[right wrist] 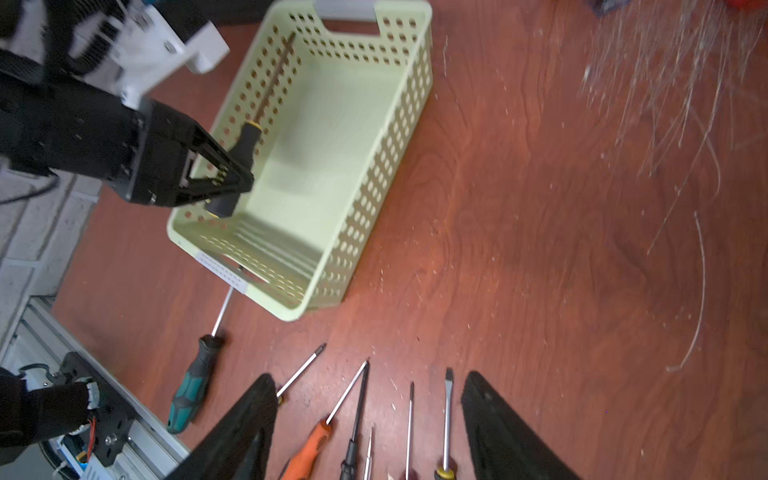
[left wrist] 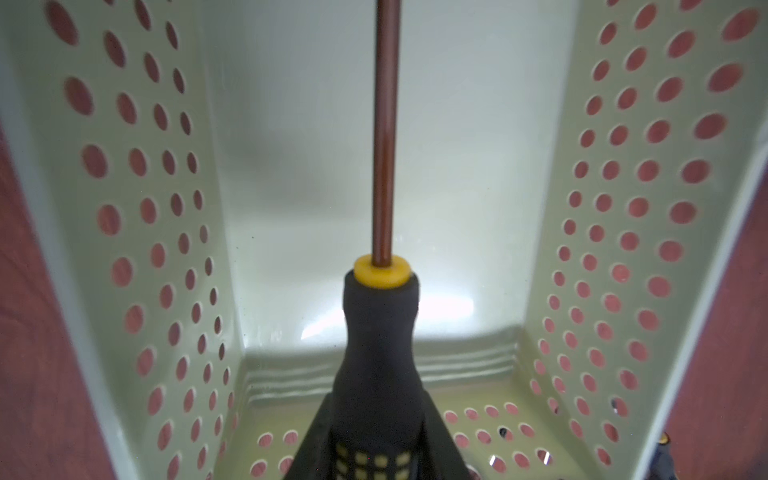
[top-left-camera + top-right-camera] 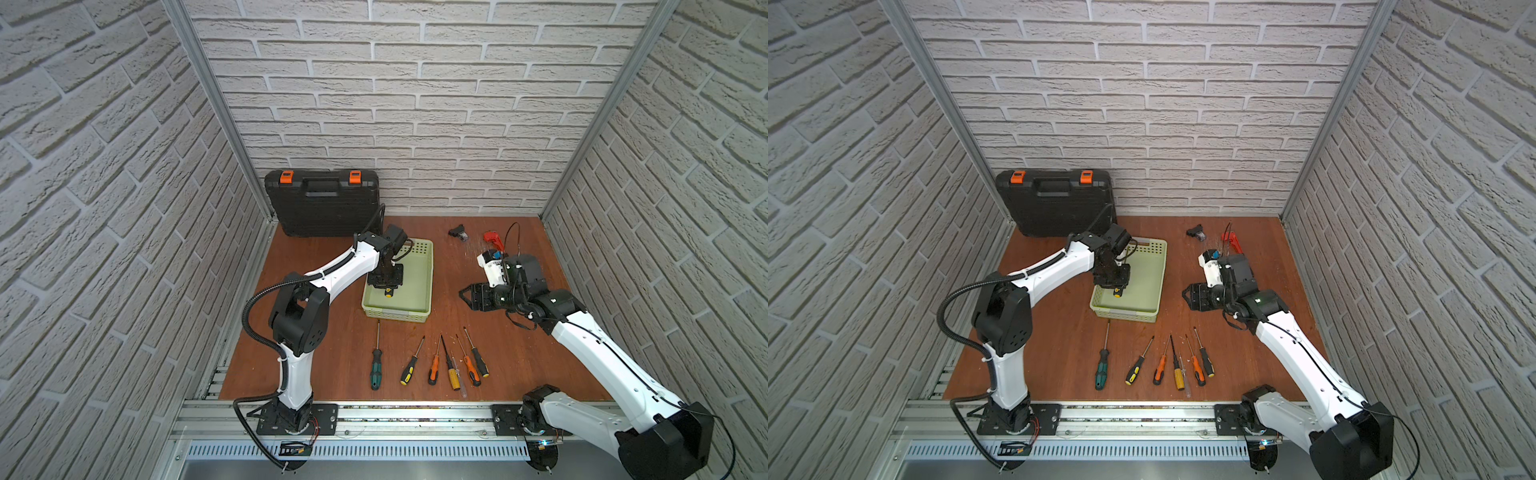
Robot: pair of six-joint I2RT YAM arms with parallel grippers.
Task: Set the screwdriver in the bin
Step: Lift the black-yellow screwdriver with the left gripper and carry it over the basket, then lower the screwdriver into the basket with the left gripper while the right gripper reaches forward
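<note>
My left gripper [image 3: 387, 286] is shut on the black handle of a screwdriver [image 2: 380, 332] with a yellow collar. It holds the tool low inside the pale green perforated bin [image 3: 428, 270], roughly midway between the bin's side walls. The brown shaft runs above the bin floor toward the far end, and the yellow butt [image 3: 1118, 293] sticks out behind the fingers. The right wrist view shows the same grip [image 1: 243, 183] above the bin [image 1: 374, 166]. My right gripper [image 3: 466, 297] hangs open to the right of the bin, with nothing between its fingers [image 1: 482, 399].
Several loose screwdrivers [image 3: 436, 361] lie in a row near the front edge, a green-handled one [image 3: 376, 370] just in front of the bin. A black toolcase [image 3: 324, 203] with orange latches leans on the back wall. A red tool [image 3: 492, 239] and a small black part [image 3: 457, 232] lie at the back right.
</note>
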